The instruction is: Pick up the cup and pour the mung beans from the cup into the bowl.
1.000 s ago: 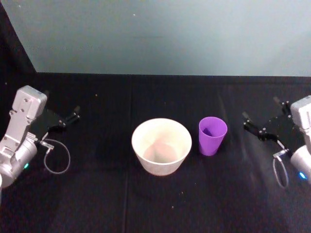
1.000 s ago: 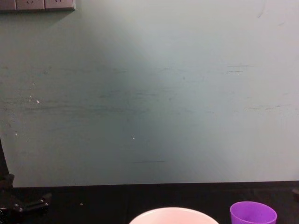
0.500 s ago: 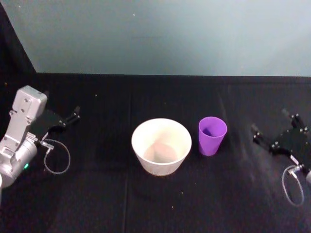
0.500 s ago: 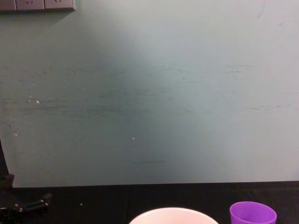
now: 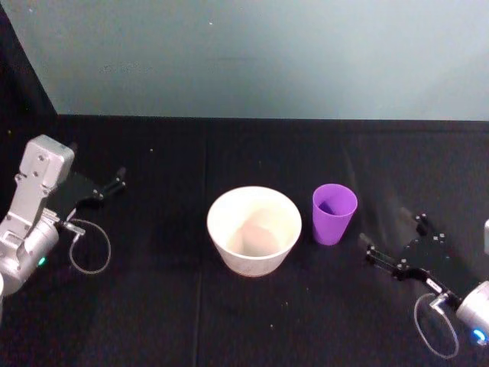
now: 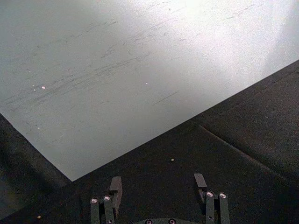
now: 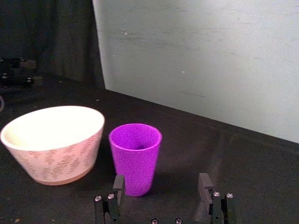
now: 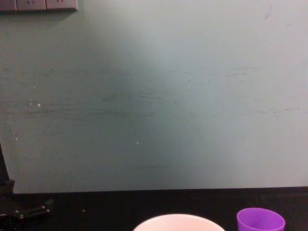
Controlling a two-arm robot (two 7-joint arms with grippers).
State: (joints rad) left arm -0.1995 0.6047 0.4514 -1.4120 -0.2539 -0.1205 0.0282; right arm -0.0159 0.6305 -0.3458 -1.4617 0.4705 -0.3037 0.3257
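The right gripper sits low over the black tabletop on the robot's right. Its two fingers are spread wide with nothing between them, and they point at the purple cup. In the right wrist view, the right gripper has the cup close ahead. The cup lines up with one finger rather than the middle of the gap, so the approach likely needs a small sideways correction. The cup stands upright, just beside the pinkish-white bowl but not touching it, on the bowl's right. The inside of the cup is in shadow, so the mung beans cannot be made out. The cup looks like thin smooth plastic: light, slippery, and tapered, so it could slide down out of a loose pinch or tip over if nudged. The best hold is probably across the side wall at about mid-height, firm but not crushing, with the rim left free for pouring. The bowl is broad and looks stable, which makes it an easy target. Far to the left, the left gripper rests idle with its fingers apart, well away from both vessels.
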